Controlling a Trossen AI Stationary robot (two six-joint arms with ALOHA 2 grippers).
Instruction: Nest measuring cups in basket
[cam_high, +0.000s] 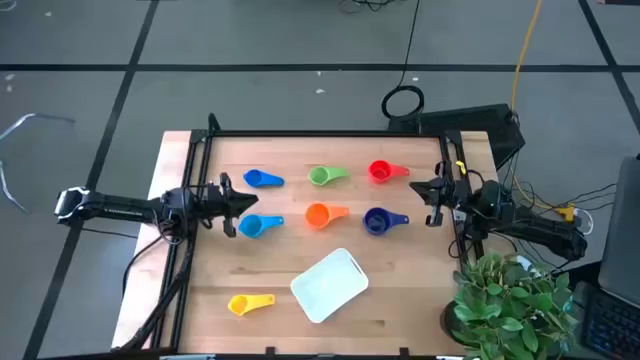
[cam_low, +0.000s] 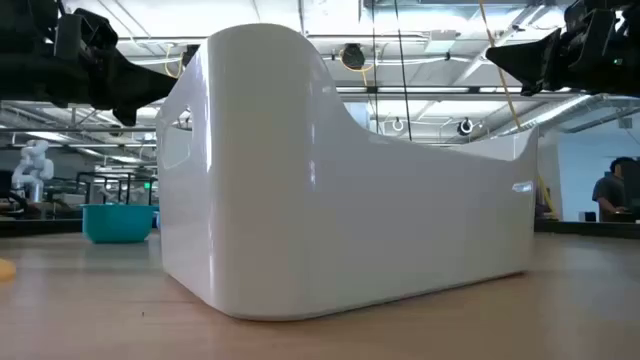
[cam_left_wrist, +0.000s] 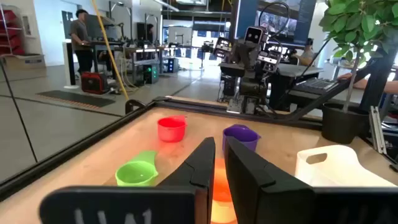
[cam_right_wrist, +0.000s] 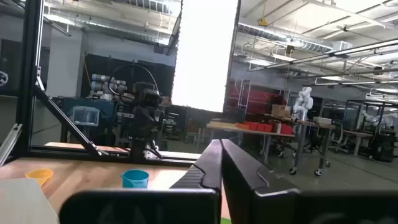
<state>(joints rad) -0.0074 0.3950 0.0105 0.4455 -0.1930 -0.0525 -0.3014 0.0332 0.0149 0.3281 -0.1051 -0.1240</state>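
Waiting at opposite table edges: left gripper (cam_high: 246, 200) nearly shut, right gripper (cam_high: 414, 187) shut, both holding nothing. Nothing nested yet; basket (cam_high: 329, 285) bare, well ahead of both, nearer the front edge. All cups (cam_high: 321, 176) loose between the pincers, yellow cup (cam_high: 250, 303) beside the basket. Open board all round

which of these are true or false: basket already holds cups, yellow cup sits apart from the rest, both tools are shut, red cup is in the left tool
The basket already holds cups: false, it looks empty.
The yellow cup lies apart from the rest: true, it is alone beside the basket.
Both tools are shut: false, the left tool is slightly open and only the right tool is.
The red cup is in the left tool: false, it rests on the table near the right tool.
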